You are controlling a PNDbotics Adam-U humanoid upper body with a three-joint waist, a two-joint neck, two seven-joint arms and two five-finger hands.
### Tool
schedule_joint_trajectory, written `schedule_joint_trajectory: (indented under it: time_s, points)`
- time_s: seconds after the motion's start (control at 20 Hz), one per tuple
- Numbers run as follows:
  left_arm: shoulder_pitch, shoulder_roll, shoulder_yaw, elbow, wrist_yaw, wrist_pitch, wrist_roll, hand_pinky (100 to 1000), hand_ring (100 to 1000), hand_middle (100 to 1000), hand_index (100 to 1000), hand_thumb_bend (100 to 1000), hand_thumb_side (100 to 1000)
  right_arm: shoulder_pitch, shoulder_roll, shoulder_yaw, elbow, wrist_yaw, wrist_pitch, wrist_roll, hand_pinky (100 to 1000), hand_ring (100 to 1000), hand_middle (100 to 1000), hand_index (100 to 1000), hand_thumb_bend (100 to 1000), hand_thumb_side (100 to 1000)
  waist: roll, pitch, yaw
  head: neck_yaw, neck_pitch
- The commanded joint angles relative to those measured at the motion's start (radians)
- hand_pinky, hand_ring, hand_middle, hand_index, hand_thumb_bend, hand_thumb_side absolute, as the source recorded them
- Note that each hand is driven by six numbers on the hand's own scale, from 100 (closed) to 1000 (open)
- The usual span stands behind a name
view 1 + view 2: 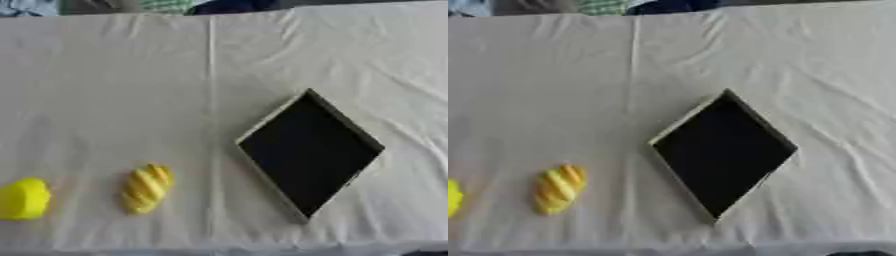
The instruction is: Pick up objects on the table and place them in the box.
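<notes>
Lying on a cream cloth (105, 90) that covers the table, the box (311, 154) sits right of centre, turned cornerwise so it reads as a diamond; its inside is black and its thin rim is pale. Well apart from it, toward the near left, rests a ridged yellow-and-orange object (146, 189), elongated and tilted, shaped like a small loaf. Farther left, near the picture's edge, a plain yellow rounded object (23, 199) lies on the cloth. The left eye view shows that rounded object almost whole, while the right eye view catches only a sliver of it at the left border. The cloth is creased, with a long fold running from the far edge toward the near one between the loaf-like object and the box. Neither robot hand appears in either view, so whether their fingers are open or closed cannot be told. Nothing lies between the two yellow objects and the box.
</notes>
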State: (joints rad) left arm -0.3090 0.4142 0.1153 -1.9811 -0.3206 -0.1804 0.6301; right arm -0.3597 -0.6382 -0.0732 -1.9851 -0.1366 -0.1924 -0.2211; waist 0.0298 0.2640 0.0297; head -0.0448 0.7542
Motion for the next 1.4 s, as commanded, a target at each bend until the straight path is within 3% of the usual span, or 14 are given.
schedule_joint_trajectory:
  time_s: [0.05, 0.4, 0.6, 0.85, 1.0, 1.15, 1.4]
  points:
    - [-0.005, 0.031, 0.007, -0.019, -0.002, 0.000, -0.003, 829, 827, 774, 908, 100, 442, -0.006, -0.024, -0.011, -0.015, 0.003, 0.003, -0.001, 915, 829, 712, 845, 100, 558, -0.001, -0.020, 0.000, -0.001, -0.005]
    - [0.002, 0.045, 0.005, -0.019, -0.005, 0.008, -0.010, 830, 828, 777, 911, 100, 432, -0.006, -0.025, -0.010, -0.015, 0.002, 0.004, 0.000, 915, 829, 712, 845, 100, 558, 0.000, -0.022, 0.000, -0.001, -0.003]
    - [0.054, 0.159, -0.021, -0.019, -0.017, 0.060, -0.067, 838, 837, 788, 934, 100, 435, -0.004, -0.033, -0.009, -0.015, 0.004, 0.004, 0.000, 915, 829, 712, 845, 100, 558, 0.008, -0.025, 0.000, -0.005, 0.003]
    - [0.174, 0.370, -0.047, -0.019, 0.001, 0.174, -0.267, 853, 853, 805, 947, 100, 465, 0.004, -0.047, -0.009, -0.015, 0.010, 0.007, 0.000, 915, 829, 712, 845, 100, 558, 0.025, -0.030, 0.007, -0.015, 0.013]
    - [0.257, 0.483, -0.050, -0.019, -0.011, 0.206, -0.413, 871, 865, 820, 951, 160, 466, 0.008, -0.055, -0.009, -0.015, 0.013, 0.007, -0.001, 915, 829, 712, 845, 100, 558, 0.033, -0.031, 0.014, -0.024, 0.015]
    - [0.322, 0.552, -0.043, -0.019, -0.042, 0.201, -0.565, 885, 875, 830, 956, 237, 452, 0.014, -0.060, -0.010, -0.015, 0.015, 0.009, -0.002, 915, 829, 712, 845, 100, 558, 0.039, -0.035, 0.022, -0.034, 0.016]
    - [0.373, 0.605, -0.046, -0.019, -0.065, 0.126, -0.794, 910, 894, 844, 957, 364, 482, 0.022, -0.067, -0.011, -0.015, 0.019, 0.010, -0.005, 915, 829, 712, 845, 100, 558, 0.044, -0.041, 0.033, -0.046, 0.016]
